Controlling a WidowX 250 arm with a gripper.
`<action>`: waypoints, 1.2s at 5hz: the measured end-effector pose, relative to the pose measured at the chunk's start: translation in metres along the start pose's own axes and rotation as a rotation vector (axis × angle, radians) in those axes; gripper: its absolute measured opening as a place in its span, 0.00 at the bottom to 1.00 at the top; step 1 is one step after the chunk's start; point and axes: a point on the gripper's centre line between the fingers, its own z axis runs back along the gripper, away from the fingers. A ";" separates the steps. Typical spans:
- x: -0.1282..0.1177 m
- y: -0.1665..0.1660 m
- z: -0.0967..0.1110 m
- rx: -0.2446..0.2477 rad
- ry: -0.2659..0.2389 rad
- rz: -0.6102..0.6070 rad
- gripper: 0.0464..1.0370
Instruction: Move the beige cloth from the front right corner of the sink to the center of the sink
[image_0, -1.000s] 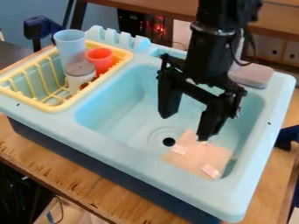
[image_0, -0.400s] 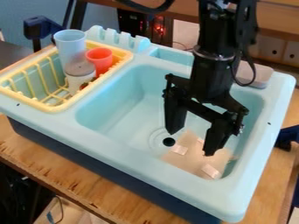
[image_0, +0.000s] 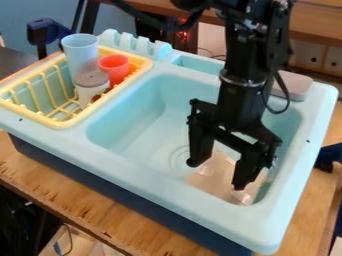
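Note:
The black gripper (image_0: 215, 176) hangs inside the light blue sink basin (image_0: 130, 117), its two fingers spread apart with nothing between them. Beneath it on the basin floor lies a flat tan piece (image_0: 212, 186) with small pale patches, one of them (image_0: 242, 198) just below the right finger. Whether the fingertips touch it, I cannot tell. The left finger covers the drain hole.
A yellow rack (image_0: 72, 121) at the left holds a tall clear-blue cup (image_0: 80, 54), a red cup (image_0: 114, 68) and a white cup with a grey top (image_0: 91, 89). A grey block (image_0: 292, 85) rests on the sink's back right rim.
The gripper has come down lower into the basin, first shifting slightly right, and its left finger now covers the drain hole. It has stayed open. The cups and rack have not moved.

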 end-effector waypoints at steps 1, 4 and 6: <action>-0.003 0.001 -0.015 0.008 0.044 0.009 0.96; 0.005 0.032 -0.021 0.033 0.067 0.108 0.96; 0.010 0.086 -0.025 0.089 0.130 0.231 0.96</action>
